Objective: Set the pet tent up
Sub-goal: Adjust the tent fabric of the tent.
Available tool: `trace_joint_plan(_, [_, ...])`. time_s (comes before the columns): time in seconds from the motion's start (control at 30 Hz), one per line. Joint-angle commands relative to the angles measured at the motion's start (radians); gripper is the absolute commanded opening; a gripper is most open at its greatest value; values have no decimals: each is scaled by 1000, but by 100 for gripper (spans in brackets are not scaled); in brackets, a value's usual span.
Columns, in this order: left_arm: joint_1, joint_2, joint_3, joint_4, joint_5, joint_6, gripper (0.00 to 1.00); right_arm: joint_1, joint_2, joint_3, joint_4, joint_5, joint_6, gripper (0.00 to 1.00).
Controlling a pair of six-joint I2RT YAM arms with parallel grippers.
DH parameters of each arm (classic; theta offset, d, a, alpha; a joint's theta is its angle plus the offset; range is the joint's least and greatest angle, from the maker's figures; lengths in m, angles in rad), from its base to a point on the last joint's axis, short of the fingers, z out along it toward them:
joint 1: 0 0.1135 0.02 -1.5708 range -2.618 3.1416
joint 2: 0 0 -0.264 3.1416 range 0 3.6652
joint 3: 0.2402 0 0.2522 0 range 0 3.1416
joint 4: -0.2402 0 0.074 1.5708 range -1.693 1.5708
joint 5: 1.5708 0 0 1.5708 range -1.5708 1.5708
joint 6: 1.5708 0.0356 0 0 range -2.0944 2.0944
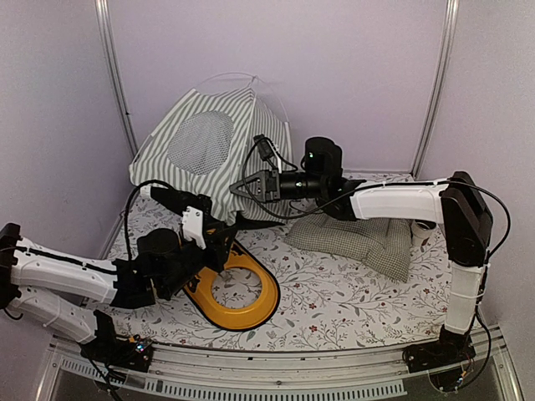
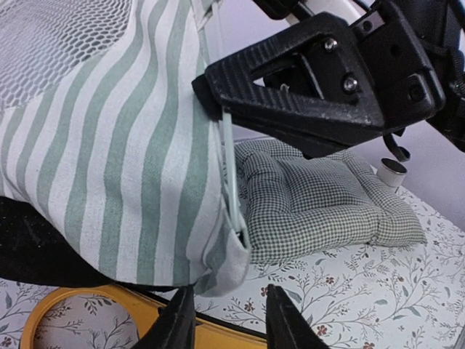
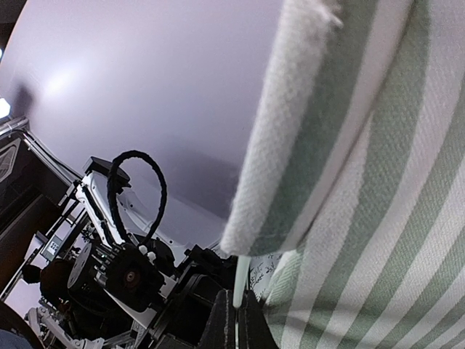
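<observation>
Pet tent [image 1: 209, 146]: standing at the back left of the table [image 1: 334, 292].
Right gripper [image 2: 218, 98]: clamped on the thin white pole [image 3: 240, 280] at the tent's right edge.
Left gripper [image 2: 229, 323]: fingers apart, holding nothing.
Pole axis: near-vertical, running down into the tent's lower corner.
Key relation: that corner hangs just above and ahead of the left gripper, the nearer one.

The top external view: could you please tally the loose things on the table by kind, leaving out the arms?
pet tent: 1
green-checked cushion: 1
yellow ring: 1
small white cylinder: 1
Total: 4
</observation>
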Motion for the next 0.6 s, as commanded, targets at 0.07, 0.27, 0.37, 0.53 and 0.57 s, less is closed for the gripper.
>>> trace_joint_plan(0.07, [15,36,60,17,-30,4,24,9,-44,22,-6,32,-29,0])
trace_joint_plan(0.27, [0,37,61,-19,-18,3,0,9,-56,18,-32,84,-58,0])
trace_joint_plan(0.37, [-15,23,55,-58,19,-1,0,8,-64,23,-70,143,-96,0])
trace_joint_plan(0.53, [-20,-39,47,-140,88,-18,0,9,-79,28,-168,264,-207,0])
trace_joint_plan(0.57, [-19,-55,49,-160,107,-19,0,9,-82,26,-180,283,-233,0])
